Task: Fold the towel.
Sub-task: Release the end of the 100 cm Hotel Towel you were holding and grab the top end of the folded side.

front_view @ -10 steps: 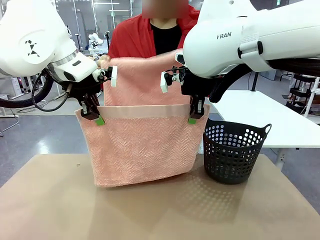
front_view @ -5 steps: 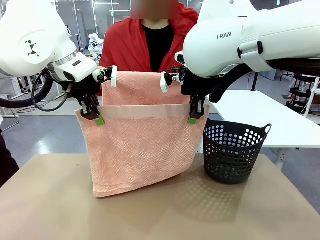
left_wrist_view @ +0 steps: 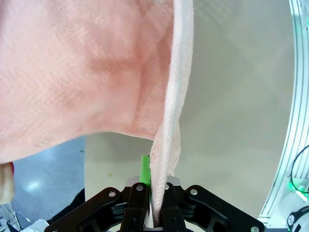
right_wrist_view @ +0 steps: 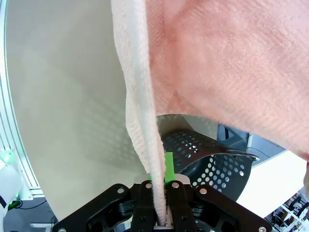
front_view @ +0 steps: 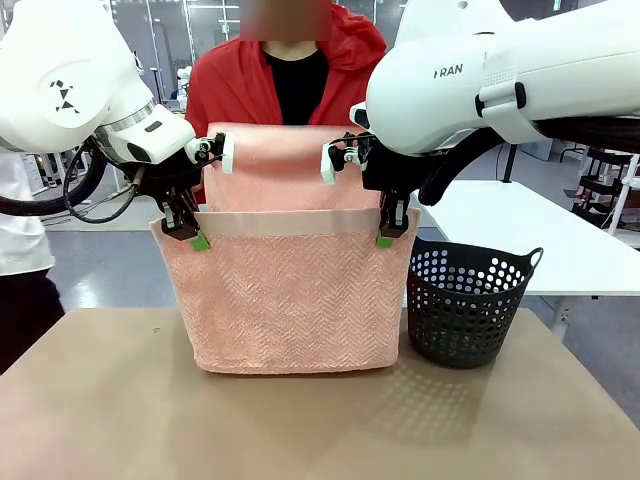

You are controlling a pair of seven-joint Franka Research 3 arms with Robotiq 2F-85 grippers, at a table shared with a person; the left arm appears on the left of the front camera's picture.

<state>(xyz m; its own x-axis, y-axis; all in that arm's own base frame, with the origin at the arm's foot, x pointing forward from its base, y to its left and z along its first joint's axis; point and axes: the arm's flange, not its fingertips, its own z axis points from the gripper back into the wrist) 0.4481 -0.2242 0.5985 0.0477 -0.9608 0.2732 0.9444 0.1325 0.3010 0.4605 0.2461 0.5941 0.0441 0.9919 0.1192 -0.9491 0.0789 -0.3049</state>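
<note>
The salmon-pink towel (front_view: 285, 300) hangs above the table, its plain band running along the top between both grippers. My left gripper (front_view: 192, 236) is shut on the towel's upper left corner and my right gripper (front_view: 387, 236) is shut on the upper right corner. A second layer of the towel (front_view: 280, 165) rises behind, held up near the person's chest. In the left wrist view the towel (left_wrist_view: 96, 72) edge runs down into my shut fingers (left_wrist_view: 140, 186). The right wrist view shows the towel (right_wrist_view: 231, 63) edge pinched the same way by my fingers (right_wrist_view: 168, 166).
A black perforated basket (front_view: 468, 300) stands on the table's right side, close to the towel's lower right corner; it also appears as the basket (right_wrist_view: 203, 154) below the right wrist. A person in a red jacket (front_view: 290, 80) stands across the table. The tan tabletop (front_view: 320, 420) lies below.
The towel's back layer has come up higher and the hanging front now falls straight, its bottom edge level instead of slanted. Both grippers have stayed put.
</note>
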